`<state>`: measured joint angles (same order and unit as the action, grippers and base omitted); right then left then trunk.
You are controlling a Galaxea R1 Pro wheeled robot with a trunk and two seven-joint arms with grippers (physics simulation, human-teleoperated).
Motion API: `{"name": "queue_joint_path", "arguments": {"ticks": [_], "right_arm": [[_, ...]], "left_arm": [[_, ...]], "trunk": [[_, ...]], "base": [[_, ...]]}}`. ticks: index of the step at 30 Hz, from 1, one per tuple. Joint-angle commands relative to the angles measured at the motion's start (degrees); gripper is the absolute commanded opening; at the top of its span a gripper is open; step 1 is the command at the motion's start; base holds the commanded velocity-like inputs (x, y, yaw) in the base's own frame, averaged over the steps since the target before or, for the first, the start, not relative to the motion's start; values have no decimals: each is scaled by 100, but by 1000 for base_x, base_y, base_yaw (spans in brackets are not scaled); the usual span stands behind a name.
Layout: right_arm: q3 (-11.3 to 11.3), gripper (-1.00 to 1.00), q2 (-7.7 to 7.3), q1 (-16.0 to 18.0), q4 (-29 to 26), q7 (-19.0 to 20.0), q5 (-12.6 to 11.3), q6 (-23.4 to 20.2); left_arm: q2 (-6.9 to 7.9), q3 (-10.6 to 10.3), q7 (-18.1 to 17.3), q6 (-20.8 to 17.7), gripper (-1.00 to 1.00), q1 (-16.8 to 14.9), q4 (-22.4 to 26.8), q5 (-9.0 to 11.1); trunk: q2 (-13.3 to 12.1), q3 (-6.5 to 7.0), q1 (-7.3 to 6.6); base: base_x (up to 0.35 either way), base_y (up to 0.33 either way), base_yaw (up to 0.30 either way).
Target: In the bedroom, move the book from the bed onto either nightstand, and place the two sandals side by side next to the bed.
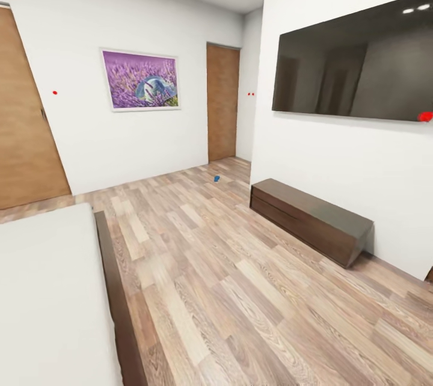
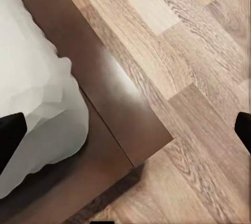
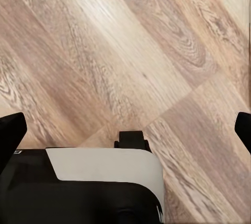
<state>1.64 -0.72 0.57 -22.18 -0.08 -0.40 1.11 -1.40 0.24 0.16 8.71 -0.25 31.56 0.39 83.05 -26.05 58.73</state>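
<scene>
Plank floor (image 1: 240, 290) beside bed (image 1: 48, 302)

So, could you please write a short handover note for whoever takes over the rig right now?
Left gripper: open, empty, over the bed corner.
Right gripper: open, empty, above bare floor.
One small blue item, likely a sandal, lies far off on the floor near the far door. Bed edge is at the head view's lower left.
Done: nothing visibly.
Left: find the book and a nightstand, move the book, fetch and pair both sandals beside the bed.
</scene>
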Motion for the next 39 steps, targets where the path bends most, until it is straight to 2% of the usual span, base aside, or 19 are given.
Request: {"name": "queue_joint_path", "arguments": {"ticks": [1, 39], "right_arm": [[12, 100, 2, 4, 3, -1, -4, 12], [12, 100, 3, 4, 3, -1, -4, 12]], "left_arm": [[-1, 2, 2, 17, 100, -2, -1, 4], [-18, -15, 1, 17, 100, -2, -3, -13]], "trunk": [[3, -6, 0], [3, -6, 0]], "base": [[0, 0, -282], [0, 0, -282]]}}
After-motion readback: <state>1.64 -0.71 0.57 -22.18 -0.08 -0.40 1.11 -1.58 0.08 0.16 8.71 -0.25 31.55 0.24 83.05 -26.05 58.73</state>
